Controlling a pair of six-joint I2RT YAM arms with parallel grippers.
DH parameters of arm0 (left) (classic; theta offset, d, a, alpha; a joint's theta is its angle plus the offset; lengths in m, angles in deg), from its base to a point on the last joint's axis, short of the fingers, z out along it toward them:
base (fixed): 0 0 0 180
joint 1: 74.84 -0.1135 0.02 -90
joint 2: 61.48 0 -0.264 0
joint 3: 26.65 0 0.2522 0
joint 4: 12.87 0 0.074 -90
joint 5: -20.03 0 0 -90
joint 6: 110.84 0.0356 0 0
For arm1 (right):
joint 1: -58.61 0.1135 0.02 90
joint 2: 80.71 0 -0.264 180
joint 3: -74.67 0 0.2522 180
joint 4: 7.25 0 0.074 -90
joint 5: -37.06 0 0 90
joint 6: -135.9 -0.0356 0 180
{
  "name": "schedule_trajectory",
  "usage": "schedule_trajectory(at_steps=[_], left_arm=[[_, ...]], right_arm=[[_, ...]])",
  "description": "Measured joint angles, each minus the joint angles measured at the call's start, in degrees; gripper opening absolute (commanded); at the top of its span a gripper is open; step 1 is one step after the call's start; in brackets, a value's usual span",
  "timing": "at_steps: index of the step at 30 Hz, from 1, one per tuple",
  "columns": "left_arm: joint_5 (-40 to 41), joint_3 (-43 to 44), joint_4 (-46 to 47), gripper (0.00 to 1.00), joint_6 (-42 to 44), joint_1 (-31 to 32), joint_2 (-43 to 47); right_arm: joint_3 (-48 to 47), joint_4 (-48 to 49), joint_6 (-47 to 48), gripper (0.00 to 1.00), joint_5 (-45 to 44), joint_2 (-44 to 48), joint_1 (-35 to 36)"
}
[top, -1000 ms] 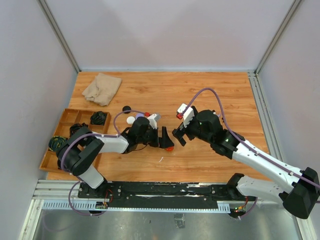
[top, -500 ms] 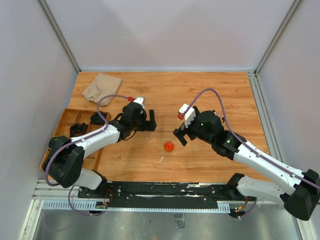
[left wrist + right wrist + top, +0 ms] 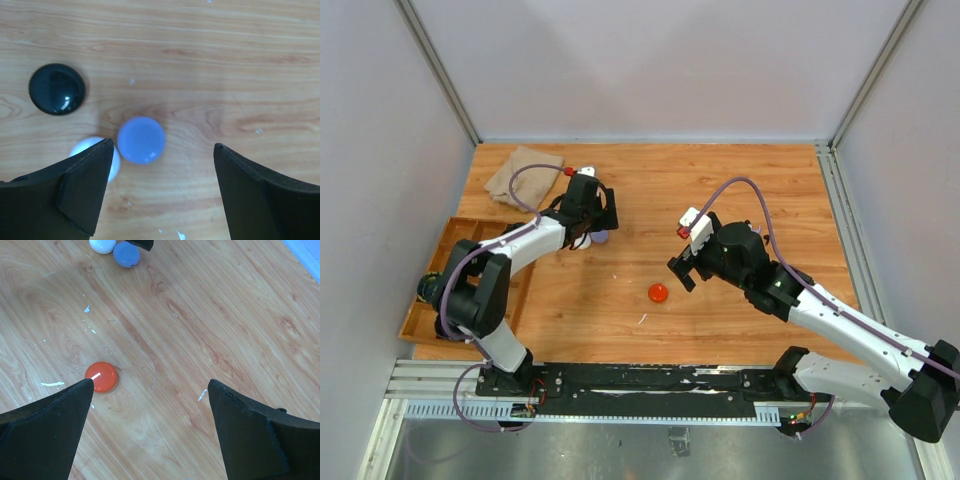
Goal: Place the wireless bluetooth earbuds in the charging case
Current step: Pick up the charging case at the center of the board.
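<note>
tray [image 3: 470, 221] left edge | cloth [image 3: 494, 184] behind it | lone puck [image 3: 658, 293] mid-table

Beige cloth [image 3: 532, 156], wooden tray [image 3: 458, 238]

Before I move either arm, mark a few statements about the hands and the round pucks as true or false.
1. The left hand is open and holds nothing. True.
2. The lilac puck lies in the tray. False: it lies on the bare table, between the left hand's fingers.
3. The right hand is gripping the red puck. False: that hand is open and the puck lies on the table by one of its fingers.
4. The black puck lies apart from the lilac puck. True.
5. The white puck is partly hidden behind a finger of the left hand. True.
</note>
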Motion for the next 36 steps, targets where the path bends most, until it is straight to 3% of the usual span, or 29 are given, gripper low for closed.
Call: schedule_trajectory(at_steps=[7,14,28,36], left_arm=[[0.79,5.35,-2.49,0.82,0.94,-2.86,-9.2],[0.5,8.0,-3.93,0.71,2.43,-2.8,-14.05],[-2.6,8.61,-5.27,0.68,4.46,-2.69,-15.47],[-2.56,8.61,-6.16,0.52,6.62,-1.29,-15.47]], right_arm=[[0.02,0.02,0.02,0.99,-0.24,0.0,0.0],[0.04,0.02,0.02,0.99,-0.28,-0.07,0.0],[0.33,0.09,-0.02,0.99,-0.22,-0.24,0.0],[0.33,0.04,-0.15,0.99,-0.26,-0.35,0.0]])
